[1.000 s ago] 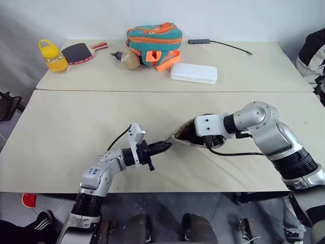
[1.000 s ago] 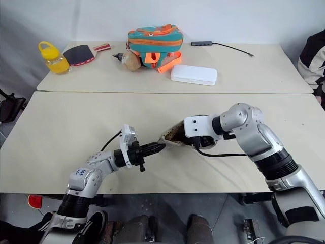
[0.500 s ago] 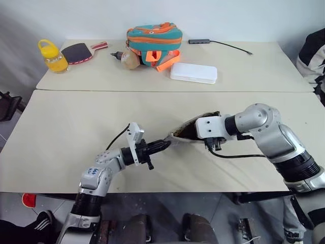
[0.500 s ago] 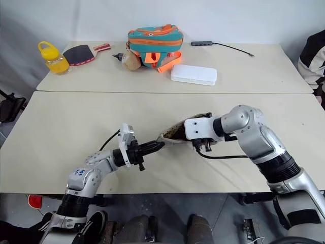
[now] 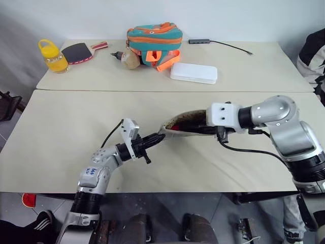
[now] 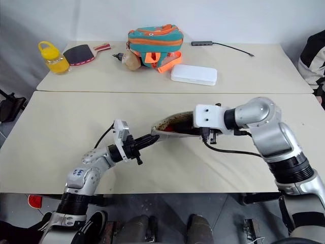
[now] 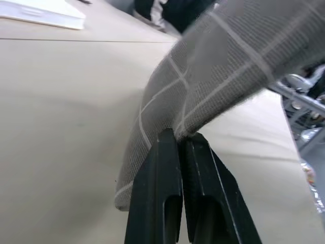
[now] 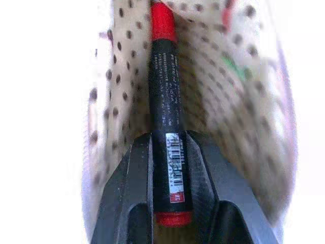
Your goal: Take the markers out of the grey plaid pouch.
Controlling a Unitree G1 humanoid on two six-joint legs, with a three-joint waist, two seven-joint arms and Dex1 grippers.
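The grey plaid pouch [image 5: 184, 123] is held just above the near table, with its open mouth and dotted tan lining facing up. My left gripper [image 7: 180, 141] is shut on the pouch's left corner edge [image 5: 161, 134]. My right gripper [image 8: 170, 138] is shut on a black marker [image 8: 164, 86] with red ends. The marker points down into the pouch's dotted lining [image 8: 203, 76]. In the head views the right hand's white block [image 5: 224, 115] hangs over the pouch's right end, and the marker's red end shows in the open mouth.
On the far table stand a teal-and-orange bag [image 5: 154, 39], a white flat box [image 5: 193, 73], a yellow jar [image 5: 52, 56], a black paddle [image 5: 77, 52] and a cabled hub [image 5: 202, 41]. A person's sleeve [image 5: 314, 56] shows at the right edge. A seam [image 5: 76, 90] divides the tables.
My right hand has risen. The pouch's left end has shifted slightly left with my left gripper.
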